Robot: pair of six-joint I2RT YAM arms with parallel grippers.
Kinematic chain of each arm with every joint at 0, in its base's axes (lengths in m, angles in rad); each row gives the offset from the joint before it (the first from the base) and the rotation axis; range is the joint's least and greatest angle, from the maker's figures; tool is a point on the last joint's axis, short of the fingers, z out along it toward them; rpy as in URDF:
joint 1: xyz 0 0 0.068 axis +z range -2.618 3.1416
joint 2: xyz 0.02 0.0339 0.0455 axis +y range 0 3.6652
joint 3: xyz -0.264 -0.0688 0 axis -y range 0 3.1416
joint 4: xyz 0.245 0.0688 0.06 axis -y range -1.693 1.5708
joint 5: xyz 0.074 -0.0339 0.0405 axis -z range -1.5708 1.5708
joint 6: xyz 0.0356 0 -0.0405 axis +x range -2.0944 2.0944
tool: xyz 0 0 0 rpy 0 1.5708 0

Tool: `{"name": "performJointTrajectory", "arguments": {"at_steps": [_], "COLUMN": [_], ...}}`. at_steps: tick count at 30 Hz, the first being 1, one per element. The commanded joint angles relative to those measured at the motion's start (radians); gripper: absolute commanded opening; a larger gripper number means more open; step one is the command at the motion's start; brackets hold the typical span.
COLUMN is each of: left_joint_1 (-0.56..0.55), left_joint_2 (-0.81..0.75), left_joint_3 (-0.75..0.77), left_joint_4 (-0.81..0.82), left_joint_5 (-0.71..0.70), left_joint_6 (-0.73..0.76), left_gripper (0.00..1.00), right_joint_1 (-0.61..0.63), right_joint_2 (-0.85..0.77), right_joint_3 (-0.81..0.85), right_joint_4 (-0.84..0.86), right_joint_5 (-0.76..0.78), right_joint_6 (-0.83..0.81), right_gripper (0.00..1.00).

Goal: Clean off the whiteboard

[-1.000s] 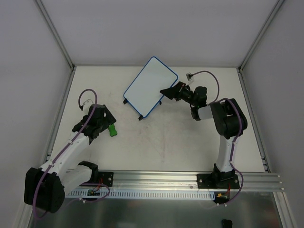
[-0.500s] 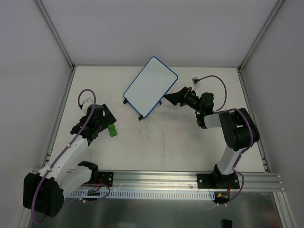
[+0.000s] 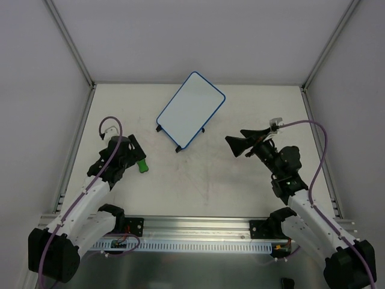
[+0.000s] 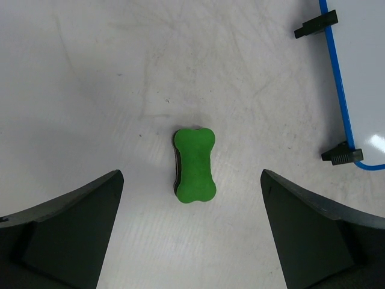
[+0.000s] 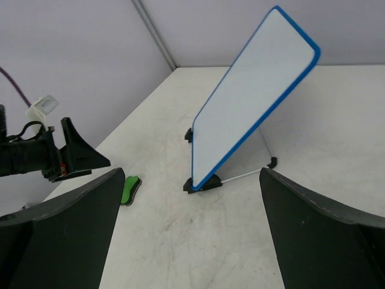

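The whiteboard [image 3: 191, 109] stands tilted on small black feet at the back middle of the table; its blue-rimmed white face shows no marks. It also shows in the right wrist view [image 5: 252, 102] and at the edge of the left wrist view [image 4: 361, 78]. A green bone-shaped eraser [image 3: 142, 165] lies flat on the table at the left [image 4: 194, 164] [image 5: 130, 188]. My left gripper [image 3: 133, 158] is open and hovers just short of the eraser, its fingers [image 4: 72, 229] spread wide to either side. My right gripper [image 3: 236, 139] is open and empty, apart from the board, right of its lower corner.
White walls with aluminium posts [image 3: 72, 42] close in the table on three sides. An aluminium rail [image 3: 198, 226] carries both arm bases along the near edge. Purple cables loop over each arm [image 3: 111, 123].
My right arm has pulled back from the whiteboard's right edge toward the near right. My left arm has barely shifted beside the eraser. The board and eraser have not moved.
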State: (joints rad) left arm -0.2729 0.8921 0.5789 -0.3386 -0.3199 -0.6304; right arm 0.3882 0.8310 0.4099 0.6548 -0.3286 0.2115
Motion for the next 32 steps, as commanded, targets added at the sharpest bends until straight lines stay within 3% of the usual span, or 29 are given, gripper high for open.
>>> {"name": "performJointTrajectory", "arguments": {"at_steps": [1,7,13,21,32], "left_joint_1": [0.008,0.008,0.008,0.008,0.008], "left_joint_2": [-0.09,-0.296,-0.464,-0.467,-0.397], "left_joint_3": [-0.039,-0.129,-0.252,-0.272,-0.241], "left_joint_4": [0.013,0.026,0.072,0.078,0.078], "left_joint_5": [-0.045,-0.106,-0.2,-0.251,-0.229], "left_joint_6": [0.032,0.008,-0.057,-0.104,-0.095], "left_gripper": [0.99,0.99,0.99,0.99,0.99], "right_joint_1": [0.003,0.009,0.009,0.009,0.009], "right_joint_2": [-0.11,-0.283,-0.394,-0.322,-0.352], "right_joint_3": [-0.043,-0.154,-0.249,-0.221,-0.237], "right_joint_4": [-0.321,-0.445,-0.411,-0.414,-0.416], "right_joint_5": [0.149,0.284,0.322,0.391,0.399], "right_joint_6": [-0.078,-0.122,-0.142,-0.139,-0.132], "right_gripper": [0.99,0.99,0.99,0.99,0.99]}}
